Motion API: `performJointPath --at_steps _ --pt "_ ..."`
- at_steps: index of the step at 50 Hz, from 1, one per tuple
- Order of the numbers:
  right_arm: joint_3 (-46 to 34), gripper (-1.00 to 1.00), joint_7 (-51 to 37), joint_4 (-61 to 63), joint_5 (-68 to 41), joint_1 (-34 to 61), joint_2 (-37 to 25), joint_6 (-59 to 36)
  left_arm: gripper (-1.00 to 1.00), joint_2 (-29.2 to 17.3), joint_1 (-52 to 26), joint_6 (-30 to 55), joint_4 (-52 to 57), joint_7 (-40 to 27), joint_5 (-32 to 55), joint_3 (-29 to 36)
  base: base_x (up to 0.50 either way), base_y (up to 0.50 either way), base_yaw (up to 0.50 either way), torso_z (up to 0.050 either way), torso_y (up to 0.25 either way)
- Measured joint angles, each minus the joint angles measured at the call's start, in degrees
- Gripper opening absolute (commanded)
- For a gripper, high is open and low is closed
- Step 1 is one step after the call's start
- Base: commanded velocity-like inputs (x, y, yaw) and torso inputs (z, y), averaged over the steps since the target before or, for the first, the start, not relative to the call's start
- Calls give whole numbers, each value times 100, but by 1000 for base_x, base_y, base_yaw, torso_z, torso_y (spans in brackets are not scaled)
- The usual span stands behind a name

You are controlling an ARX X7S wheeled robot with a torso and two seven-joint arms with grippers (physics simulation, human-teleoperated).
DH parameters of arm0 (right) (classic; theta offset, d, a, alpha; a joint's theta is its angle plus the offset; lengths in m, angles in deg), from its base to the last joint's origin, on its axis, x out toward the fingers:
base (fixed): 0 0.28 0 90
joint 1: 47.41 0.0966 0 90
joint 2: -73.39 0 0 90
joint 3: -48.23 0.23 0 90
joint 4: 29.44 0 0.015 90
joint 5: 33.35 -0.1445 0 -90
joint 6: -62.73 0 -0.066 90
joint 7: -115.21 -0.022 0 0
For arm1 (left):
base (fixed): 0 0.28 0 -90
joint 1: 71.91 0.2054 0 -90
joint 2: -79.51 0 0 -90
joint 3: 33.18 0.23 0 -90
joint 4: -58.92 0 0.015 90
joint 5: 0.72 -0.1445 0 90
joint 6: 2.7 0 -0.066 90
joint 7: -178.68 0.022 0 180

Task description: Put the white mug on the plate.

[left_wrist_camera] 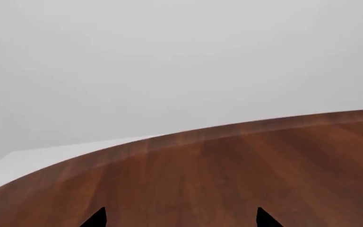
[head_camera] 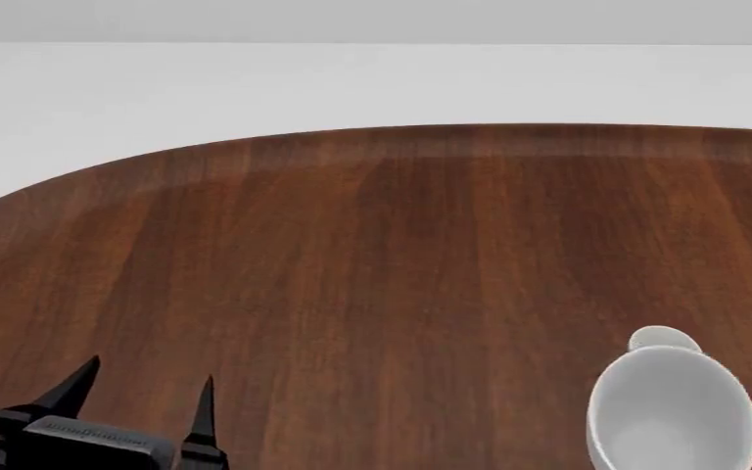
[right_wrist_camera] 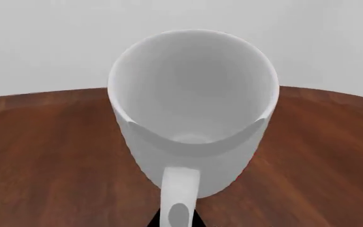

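The white mug [right_wrist_camera: 194,118] fills the right wrist view, open mouth up, its loop handle [right_wrist_camera: 180,198] pointing at the camera. My right gripper [right_wrist_camera: 180,220] is shut on that handle, with a black fingertip tight against each side. The head view has the mug [head_camera: 672,411] at the bottom right, seen from above, over the wooden table [head_camera: 376,255]; the right gripper itself does not show there. My left gripper [head_camera: 148,384] is open at the bottom left, nothing between its fingers. Its two tips frame my left gripper [left_wrist_camera: 181,218] over bare wood in the left wrist view. The plate is out of view.
The brown table's rounded far edge [head_camera: 390,132] curves across the head view, with pale floor and wall beyond it. The same edge [left_wrist_camera: 188,137] appears in the left wrist view.
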Motion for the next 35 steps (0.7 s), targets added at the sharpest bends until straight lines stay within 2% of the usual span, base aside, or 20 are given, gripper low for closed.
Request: performJointPath --at_steps 16,35 --pt "418 -100 -554 702 71 -690 -85 -51 100 40 -120 -118 -200 76 37 57 0 0 0 0 0" --pt "830 -100 -978 902 217 -1489 58 457 100 83 -255 -184 -361 117 38 142 0 0 0 0 1"
